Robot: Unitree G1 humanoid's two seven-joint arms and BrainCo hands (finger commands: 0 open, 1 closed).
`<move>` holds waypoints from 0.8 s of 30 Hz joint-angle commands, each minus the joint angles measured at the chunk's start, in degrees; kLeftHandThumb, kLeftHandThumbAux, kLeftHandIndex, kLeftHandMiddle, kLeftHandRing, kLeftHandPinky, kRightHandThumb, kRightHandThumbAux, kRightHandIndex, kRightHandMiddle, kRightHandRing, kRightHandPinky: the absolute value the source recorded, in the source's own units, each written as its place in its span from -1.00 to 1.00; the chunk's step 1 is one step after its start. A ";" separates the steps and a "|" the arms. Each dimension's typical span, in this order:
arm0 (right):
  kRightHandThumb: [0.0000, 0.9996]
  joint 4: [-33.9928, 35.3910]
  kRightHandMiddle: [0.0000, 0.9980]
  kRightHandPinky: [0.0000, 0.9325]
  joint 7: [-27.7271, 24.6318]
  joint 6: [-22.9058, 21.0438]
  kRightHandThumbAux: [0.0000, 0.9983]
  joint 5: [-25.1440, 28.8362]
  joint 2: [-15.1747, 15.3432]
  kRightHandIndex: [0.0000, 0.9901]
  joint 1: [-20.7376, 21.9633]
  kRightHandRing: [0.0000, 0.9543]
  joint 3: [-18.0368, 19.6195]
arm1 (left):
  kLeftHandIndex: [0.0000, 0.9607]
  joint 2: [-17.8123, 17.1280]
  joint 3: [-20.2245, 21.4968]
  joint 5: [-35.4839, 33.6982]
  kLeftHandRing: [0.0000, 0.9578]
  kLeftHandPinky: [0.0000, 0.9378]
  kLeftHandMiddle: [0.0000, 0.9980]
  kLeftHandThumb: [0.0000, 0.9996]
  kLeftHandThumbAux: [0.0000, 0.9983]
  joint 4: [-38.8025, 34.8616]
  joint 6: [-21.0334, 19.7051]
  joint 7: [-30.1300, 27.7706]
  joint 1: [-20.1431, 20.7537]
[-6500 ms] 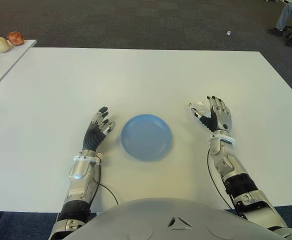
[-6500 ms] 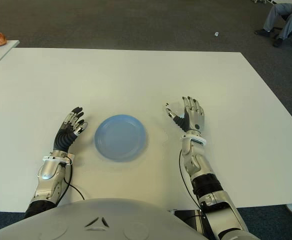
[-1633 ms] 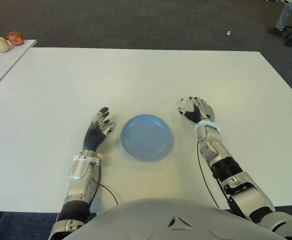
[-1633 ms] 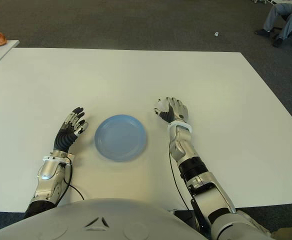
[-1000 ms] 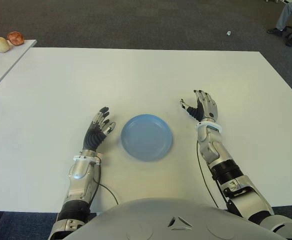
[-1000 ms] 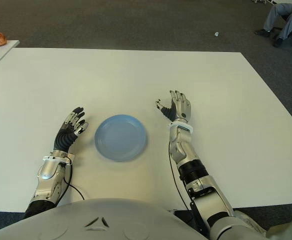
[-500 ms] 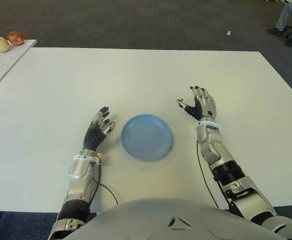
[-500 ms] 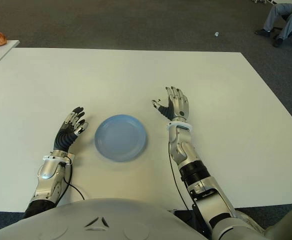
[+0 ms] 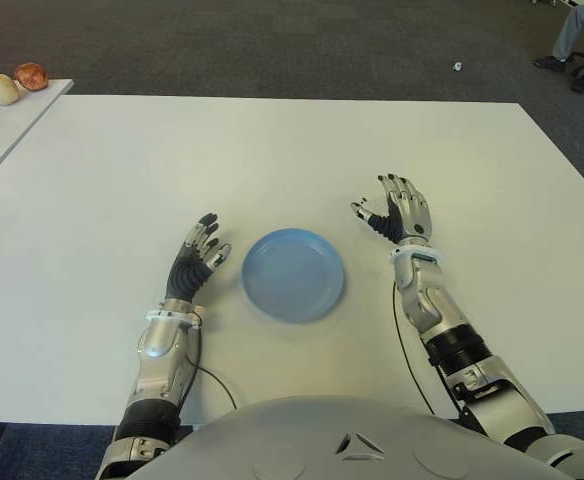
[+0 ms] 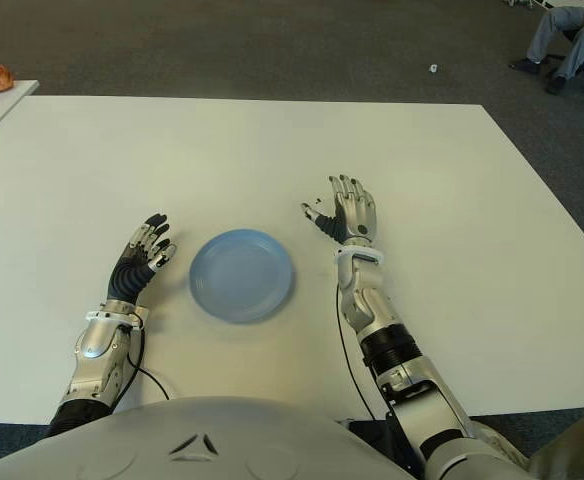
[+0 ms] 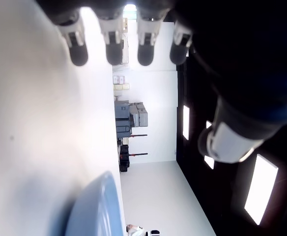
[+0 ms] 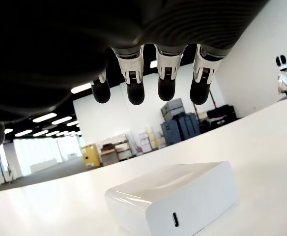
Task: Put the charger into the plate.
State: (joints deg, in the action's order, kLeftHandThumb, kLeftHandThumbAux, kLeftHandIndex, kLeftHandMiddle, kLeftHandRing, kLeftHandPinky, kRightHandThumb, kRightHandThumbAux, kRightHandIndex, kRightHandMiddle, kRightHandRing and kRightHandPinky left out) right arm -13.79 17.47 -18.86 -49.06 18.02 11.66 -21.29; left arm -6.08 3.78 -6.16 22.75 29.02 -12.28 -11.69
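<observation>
A round blue plate (image 9: 293, 274) lies on the white table (image 9: 272, 150), with nothing in it. The charger (image 12: 175, 196) is a white block with a small port; it sits on the table just under my right hand's spread fingers (image 12: 165, 81). I cannot pick it out against the white table in the eye views. My right hand (image 9: 387, 208) is open, to the right of the plate, holding nothing. My left hand (image 9: 197, 255) shows to the left of the plate, fingers (image 11: 114, 44) straight, with the plate's edge (image 11: 99, 206) beside it.
A second white table (image 9: 2, 120) at the far left carries several round items (image 9: 17, 85). A seated person's legs (image 9: 577, 40) show at the top right on the dark carpet. A small white object (image 9: 457, 67) lies on the floor beyond the table.
My right hand, fingers spread, has moved closer to the plate's right side. The left hand has not moved.
</observation>
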 commanded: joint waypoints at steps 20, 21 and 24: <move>-0.51 -2.86 -1.00 -1.00 -6.61 -9.42 -0.62 -1.36 -2.86 -1.00 2.79 -1.00 -0.47 | -0.96 0.18 -0.41 0.48 -0.92 -0.88 -0.91 -1.00 0.27 4.57 -4.01 -0.34 -2.87; -0.51 -3.05 -1.00 -1.00 -6.59 -9.47 -0.62 -1.31 -2.89 -1.00 2.88 -1.00 -0.45 | -0.96 0.18 -0.41 0.49 -0.92 -0.88 -0.91 -1.00 0.27 4.57 -4.01 -0.33 -2.87; -0.52 -4.29 -1.00 -1.00 -6.41 -9.97 -0.61 -1.01 -3.19 -1.00 3.37 -1.00 -0.21 | -0.96 0.10 -0.41 0.62 -0.92 -0.89 -0.91 -1.00 0.27 4.47 -4.05 -0.21 -3.01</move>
State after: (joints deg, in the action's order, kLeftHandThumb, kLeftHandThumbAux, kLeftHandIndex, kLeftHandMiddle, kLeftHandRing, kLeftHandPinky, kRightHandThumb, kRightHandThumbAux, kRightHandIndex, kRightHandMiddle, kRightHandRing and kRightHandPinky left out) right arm -16.49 11.48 -27.89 -50.48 15.40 14.20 -21.50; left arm -6.22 3.74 -6.12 22.75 29.02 -12.28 -11.69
